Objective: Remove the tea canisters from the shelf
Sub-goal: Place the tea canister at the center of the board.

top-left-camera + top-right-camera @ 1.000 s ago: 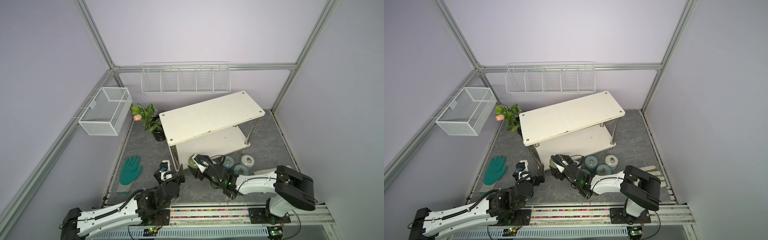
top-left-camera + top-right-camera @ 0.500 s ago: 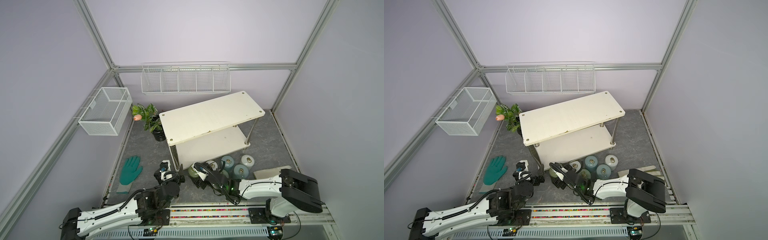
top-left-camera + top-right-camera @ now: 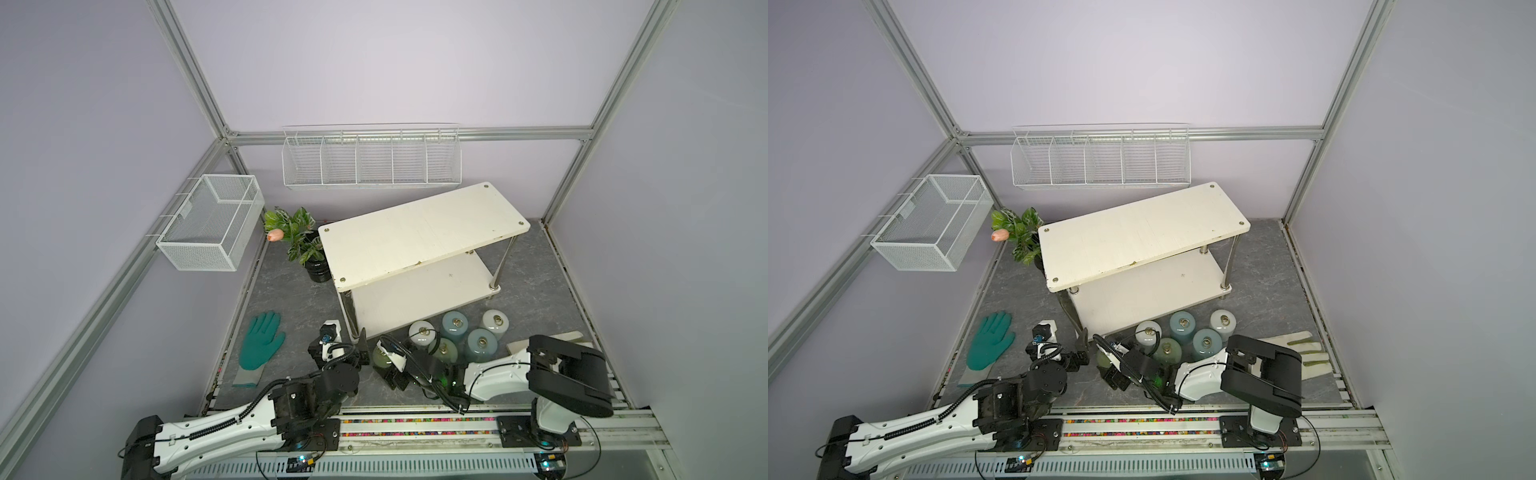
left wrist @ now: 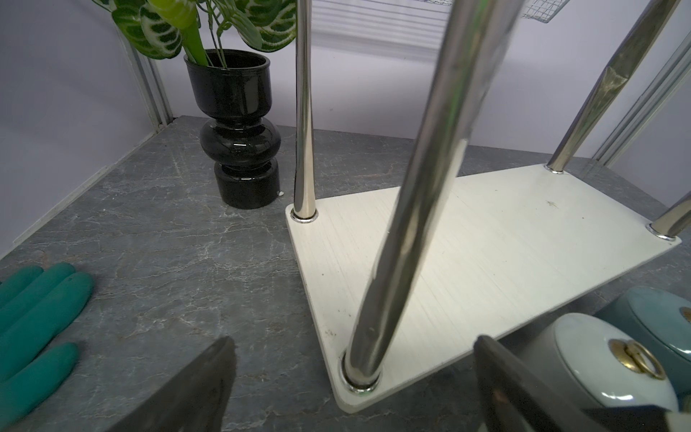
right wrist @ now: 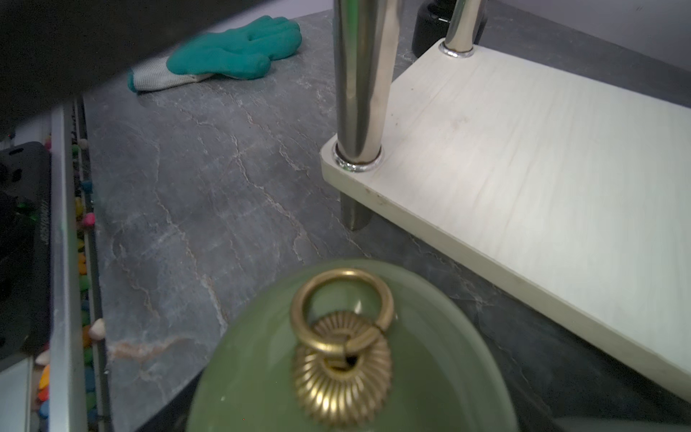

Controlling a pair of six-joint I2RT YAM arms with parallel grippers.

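The cream shelf (image 3: 424, 232) stands mid-floor, both boards bare. Five tea canisters stand on the floor by its front edge in both top views: white (image 3: 422, 332), pale blue (image 3: 455, 326), white (image 3: 494, 322), pale blue (image 3: 481, 344) and olive green (image 3: 445, 349). My right gripper (image 3: 385, 360) is shut on another olive green canister (image 5: 351, 355), left of that group; its brass ring fills the right wrist view, and the fingers are hidden there. My left gripper (image 4: 351, 377) is open and holds nothing. It faces the shelf's near left leg (image 4: 407, 232).
A black vase with a leafy plant (image 3: 318, 270) stands behind the shelf's left end. A green glove (image 3: 262, 340) lies at the front left, a pale glove (image 3: 1304, 349) under the right arm. Wire baskets (image 3: 372, 160) (image 3: 212, 222) hang on the walls.
My right gripper has drawn the olive green canister away from the shelf's front edge, toward the front rail. The left arm has barely moved.
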